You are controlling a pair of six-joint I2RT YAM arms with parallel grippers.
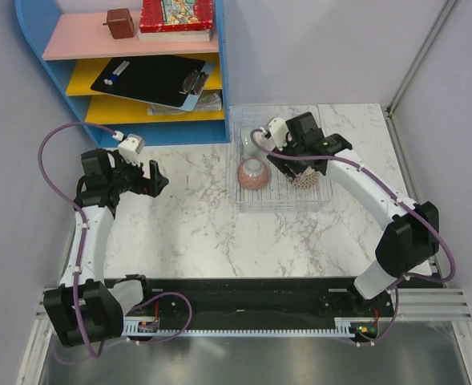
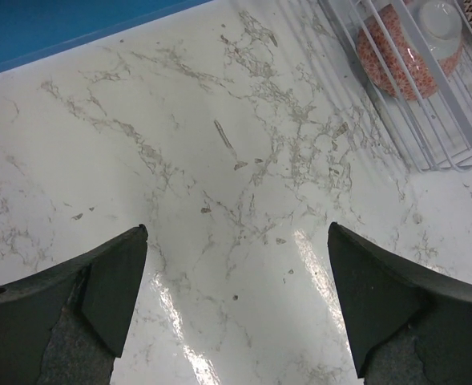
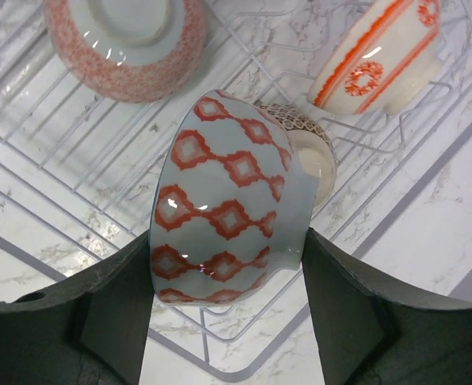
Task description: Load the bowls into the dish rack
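Rack [image 1: 244, 200] sits right under our right gripper [image 3: 223, 265], bowl in hand.
Its fingers clamp the diamond bowl [image 3: 227, 200] on its side, just above the wires. Our left gripper [image 2: 236, 273] is wide open, empty and farther off.

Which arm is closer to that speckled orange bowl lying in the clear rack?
The right arm. Its jaws hang over the dish rack just beside the speckled orange bowl, gripping a diamond-patterned bowl. The left arm hovers over bare table left of the rack, jaws open.
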